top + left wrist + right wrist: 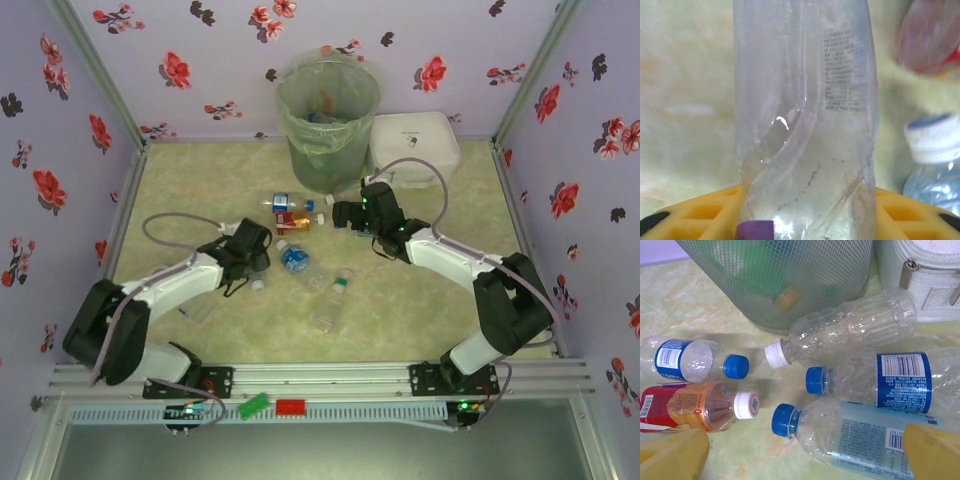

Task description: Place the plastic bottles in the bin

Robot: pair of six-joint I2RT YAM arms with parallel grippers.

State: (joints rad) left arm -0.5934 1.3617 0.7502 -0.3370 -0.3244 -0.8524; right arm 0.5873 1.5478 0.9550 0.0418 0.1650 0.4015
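In the left wrist view a crumpled clear plastic bottle point(805, 125) stands between my yellow fingers point(700, 215), and my left gripper point(805, 222) is closing on it. From above, that gripper point(255, 262) is at the table's left-centre. My right gripper point(340, 213) is open and hovers low over a group of bottles in front of the bin point(328, 120). Between its fingers lies a blue-capped bottle with a pale label point(855, 435). Beside that one lie a blue-labelled bottle point(890, 380), a white-capped clear bottle point(850, 330) and a red-orange labelled one point(690, 407). The bin holds several bottles.
A flat white box point(415, 145) sits right of the bin against the back wall. More bottles lie mid-table point(295, 260) point(330, 300), and another lies by the left arm point(200, 305). Floral walls close in the left, back and right sides.
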